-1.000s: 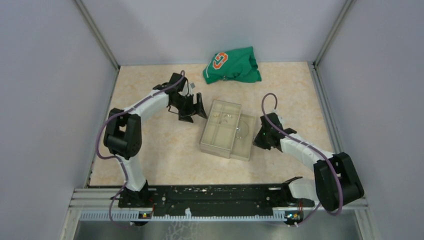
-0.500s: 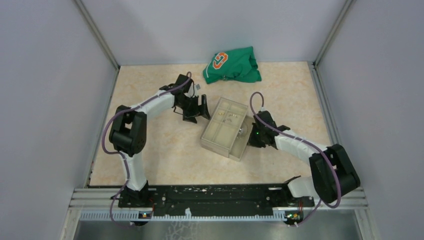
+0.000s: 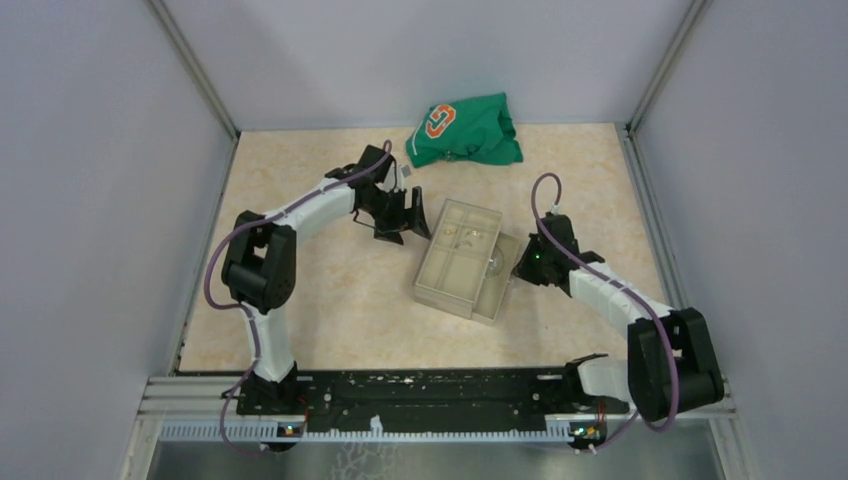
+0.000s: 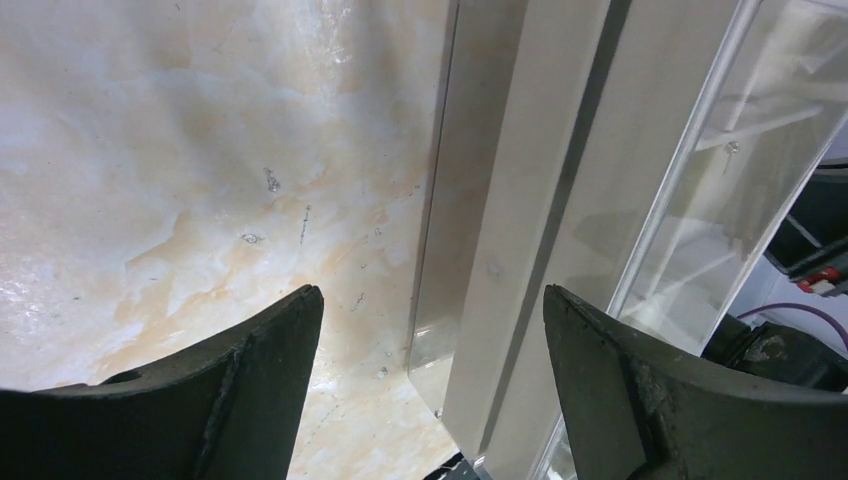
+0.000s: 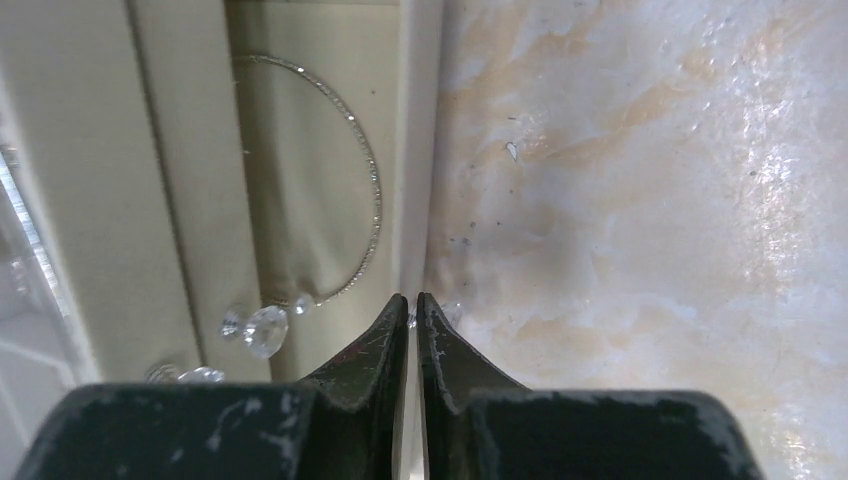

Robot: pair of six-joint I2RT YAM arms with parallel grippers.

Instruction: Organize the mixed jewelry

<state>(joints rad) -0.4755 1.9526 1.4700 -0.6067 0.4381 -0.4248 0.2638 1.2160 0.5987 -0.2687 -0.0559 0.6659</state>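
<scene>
The clear box (image 3: 430, 250) has been turned clockwise and shifted toward 3 o'clock. The left gripper (image 3: 404, 214) has been carried toward 3 o'clock, and the right gripper (image 3: 524, 262) swung toward 9 o'clock, then drawn back.

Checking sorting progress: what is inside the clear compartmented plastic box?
In the clear plastic box, one compartment holds a thin silvery wire hoop with clear crystal beads; another holds tiny gold-looking bits, too small to identify.
</scene>
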